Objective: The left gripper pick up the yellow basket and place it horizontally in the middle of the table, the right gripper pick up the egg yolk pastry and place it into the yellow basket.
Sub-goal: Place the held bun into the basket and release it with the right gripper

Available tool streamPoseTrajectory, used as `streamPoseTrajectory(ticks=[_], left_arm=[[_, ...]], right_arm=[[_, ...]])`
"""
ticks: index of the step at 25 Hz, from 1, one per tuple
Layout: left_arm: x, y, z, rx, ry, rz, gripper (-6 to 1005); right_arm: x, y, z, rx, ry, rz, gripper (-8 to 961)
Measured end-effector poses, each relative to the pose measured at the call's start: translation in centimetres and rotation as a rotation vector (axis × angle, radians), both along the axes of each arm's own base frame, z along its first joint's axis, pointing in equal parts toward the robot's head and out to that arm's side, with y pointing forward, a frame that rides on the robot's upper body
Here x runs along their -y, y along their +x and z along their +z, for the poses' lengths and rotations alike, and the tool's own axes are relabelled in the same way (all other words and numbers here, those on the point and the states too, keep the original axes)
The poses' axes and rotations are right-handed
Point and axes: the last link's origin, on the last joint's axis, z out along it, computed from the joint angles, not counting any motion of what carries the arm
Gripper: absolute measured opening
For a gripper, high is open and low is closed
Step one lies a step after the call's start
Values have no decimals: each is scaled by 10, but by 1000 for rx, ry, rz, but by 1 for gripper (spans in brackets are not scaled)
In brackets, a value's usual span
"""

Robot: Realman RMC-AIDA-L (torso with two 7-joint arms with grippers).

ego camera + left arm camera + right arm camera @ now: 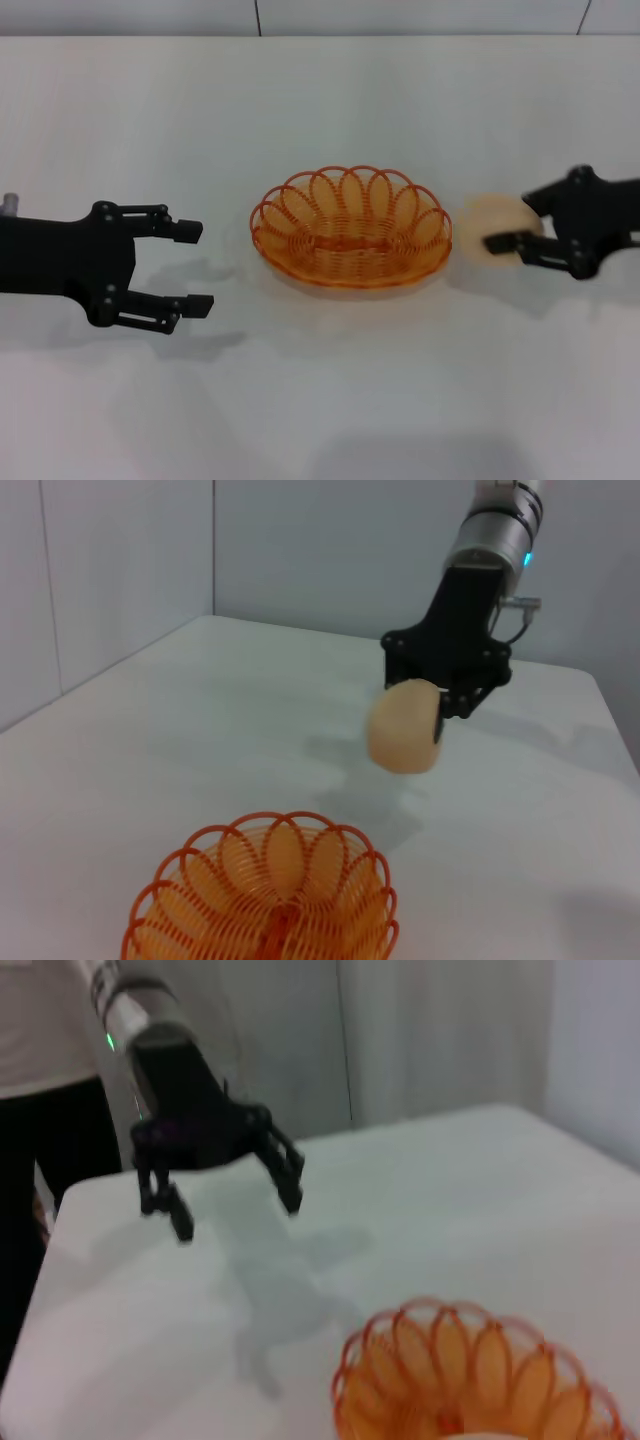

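Two grippers flank one basket on the white counter point(330, 400). The yellow basket point(350, 228) sits upright on its coiled base at the middle of the counter, its long axis running left to right in the head view; its interior holds nothing. The left gripper point(198, 268) is on the robot's left side of the basket, well apart from the rim, its fingers spread wide and pointing toward the basket with nothing between them; the right wrist view shows the same gripper point(232, 1198) above the counter surface, casting a shadow beneath it. The right gripper point(512, 232) is on the robot's right side, just beside the basket's right rim; its fingers pinch the egg yolk pastry point(498, 228), one finger crossing the pastry's near face and the other at its far side. The left wrist view shows the pastry point(404, 726) held clear of the counter, with its shadow lying on the surface below and the basket point(265, 895) nearer the camera. The pastry is outside the basket, close to the scalloped rim but not touching it.
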Motion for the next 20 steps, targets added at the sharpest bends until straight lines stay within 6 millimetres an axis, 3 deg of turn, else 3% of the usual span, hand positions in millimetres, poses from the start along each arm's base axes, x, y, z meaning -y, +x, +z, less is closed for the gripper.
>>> streamPoseTrajectory(ticks=[9, 10, 20], left_arm=[[2, -1, -4, -23, -39, 3, 852], [2, 0, -5, -25, -42, 0, 852], [-3, 7, -13, -47, -64, -16, 851]], right_arm=[[-27, -41, -26, -76, 13, 83, 149], [-35, -52, -36, -114, 13, 83, 144], [-46, -55, -66, -62, 62, 59, 71]])
